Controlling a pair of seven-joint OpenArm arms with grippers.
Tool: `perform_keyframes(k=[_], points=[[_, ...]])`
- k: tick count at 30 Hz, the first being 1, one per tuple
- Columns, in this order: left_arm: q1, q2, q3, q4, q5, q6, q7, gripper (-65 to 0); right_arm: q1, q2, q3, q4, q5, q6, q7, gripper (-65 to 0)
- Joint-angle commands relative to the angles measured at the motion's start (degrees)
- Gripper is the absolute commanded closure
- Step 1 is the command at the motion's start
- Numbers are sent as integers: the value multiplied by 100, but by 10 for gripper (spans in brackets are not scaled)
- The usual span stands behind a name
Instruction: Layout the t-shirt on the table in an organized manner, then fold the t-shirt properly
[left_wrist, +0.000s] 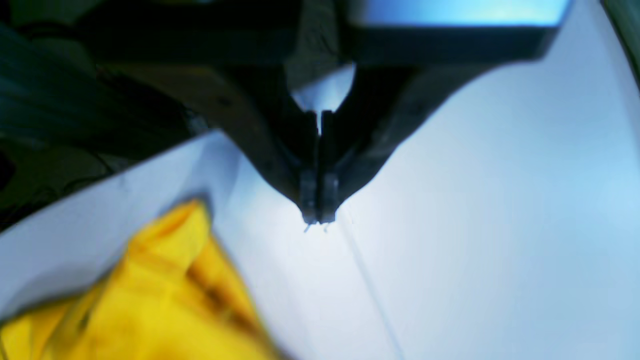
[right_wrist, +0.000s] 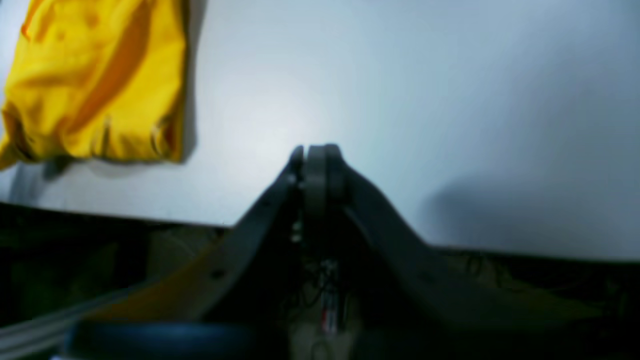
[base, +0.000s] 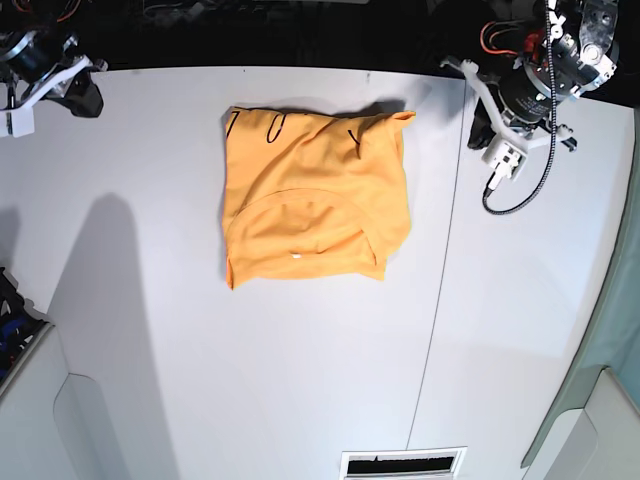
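Both pairs of fingers are clenched with nothing between them. In the left wrist view the left gripper (left_wrist: 318, 219) has its two dark fingers (left_wrist: 307, 192) pressed flat together, tips hanging well above the bare white table (left_wrist: 500, 225). A thin dark seam (left_wrist: 372, 290) in the tabletop runs away from just beyond those tips. The t-shirt (left_wrist: 165, 300) lies off to one side of the fingers, well apart from them, as a blurred yellow heap near the table's edge.

In the right wrist view the right gripper (right_wrist: 317, 152) is likewise pinched tight, its rounded fingertips (right_wrist: 330, 160) meeting over the white table (right_wrist: 450, 125). The t-shirt (right_wrist: 100, 80) sits ahead of and off to the side of these fingers, apart from them, with its creased hem turned toward the table's near edge.

From the base view the t-shirt (base: 315, 205) is a folded, roughly square orange-yellow bundle resting on the table (base: 200, 380), between the two arms and touched by neither. Thin black lines (base: 275, 125) of a drawing show along its far edge, and a curved fold crosses its middle. The left gripper (base: 480, 128) is at the far corner on that view's right, across the seam (base: 440, 290) from the shirt, with a black cable (base: 535, 170) looping beside it. The right gripper (base: 88, 100) is at the opposite far corner, well clear of the cloth.
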Motion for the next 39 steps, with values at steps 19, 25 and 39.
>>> perform_keyframes(k=[19,25,39], points=[[2618,-33,-623,-1335,-170,-256,201,0,-1781,308,-645,-487,337,74,2,0],[1329,-31,433,-3860,175,-396,455,0,-1043,446,-2057,-2201,-332,-37,221,0],[-1801,223,2896,-6979,210,-282,321,0,981,332,-4177,-5195,-1464,-494,61,0]])
